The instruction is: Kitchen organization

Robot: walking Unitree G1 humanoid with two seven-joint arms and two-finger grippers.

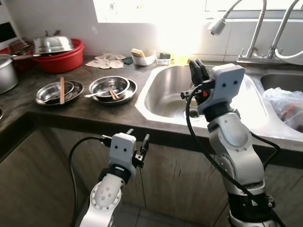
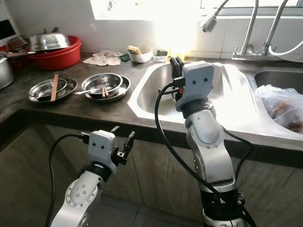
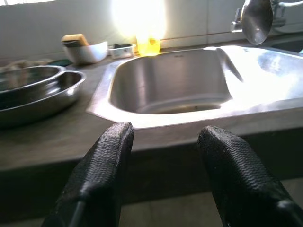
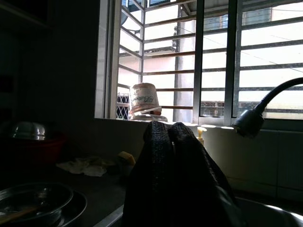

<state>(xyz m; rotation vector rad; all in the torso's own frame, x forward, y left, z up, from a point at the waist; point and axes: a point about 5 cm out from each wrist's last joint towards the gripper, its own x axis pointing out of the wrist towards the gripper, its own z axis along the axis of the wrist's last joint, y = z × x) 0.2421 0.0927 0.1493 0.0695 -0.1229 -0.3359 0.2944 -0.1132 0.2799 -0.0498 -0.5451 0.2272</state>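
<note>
Steel bowls (image 1: 110, 87) holding chopsticks and a spoon sit on the dark counter left of the sink (image 1: 163, 97). Further left lies a steel plate (image 1: 59, 91) with a pair of chopsticks across it. My right gripper (image 1: 198, 71) is raised over the left basin, pointing up, with its fingers (image 4: 173, 156) pressed together and nothing in them. My left gripper (image 1: 138, 137) hangs in front of the counter, a little higher than its top, open and empty. In the left wrist view its fingers (image 3: 102, 175) face the counter edge and the sink (image 3: 170, 85).
A red basin (image 1: 61, 59) with a steel lid and a pot (image 1: 5, 73) stand at the back left. A cloth (image 1: 109, 60) and a white bowl (image 1: 143, 58) with a sponge lie behind the bowls. The spray faucet (image 1: 217, 26) hangs over the sink. A plastic bag (image 1: 286, 106) fills the right basin.
</note>
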